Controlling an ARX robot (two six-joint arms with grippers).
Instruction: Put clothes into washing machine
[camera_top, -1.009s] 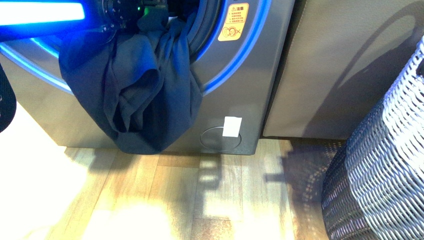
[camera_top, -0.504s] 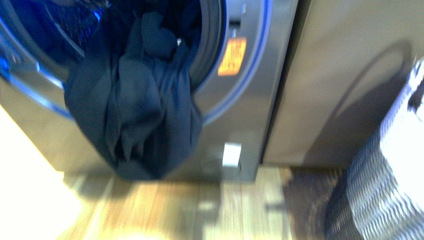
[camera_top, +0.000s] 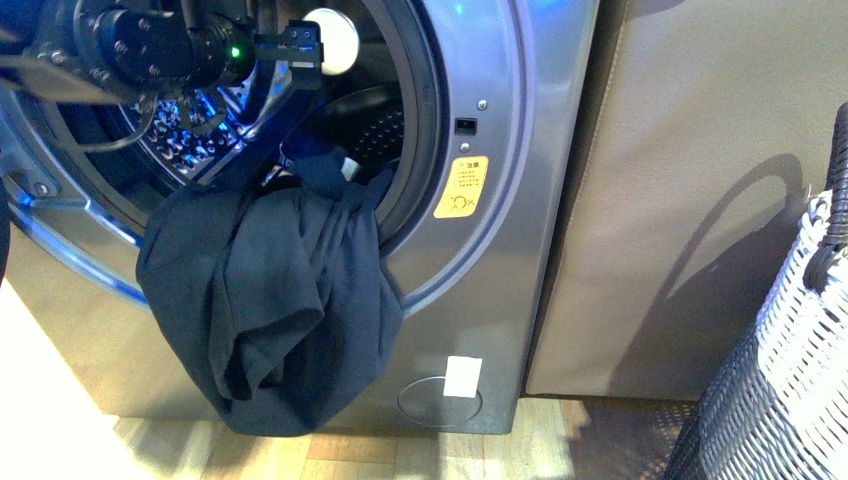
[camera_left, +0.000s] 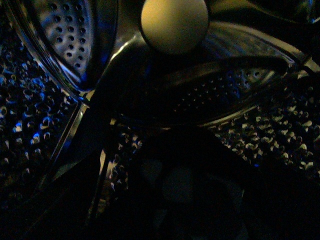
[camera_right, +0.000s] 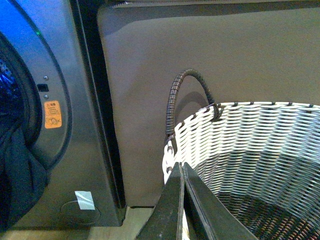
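Loading step: clothes (camera_top: 275, 310) mostly hang out of the washing machine (camera_top: 480, 250). Left tool (camera_top: 300, 45) state unclear, right tool (camera_right: 182, 200) clenched empty. Next I'd push fabric inward.

On the front panel of the washing machine (camera_top: 500, 200), just beside the right edge of the round opening, there is an orange warning sticker (camera_top: 461, 187) with small dark lines of text and a symbol, too small to read. Near the bottom edge of the panel, a white label (camera_top: 462, 376) is blank. No brand or number is readable.
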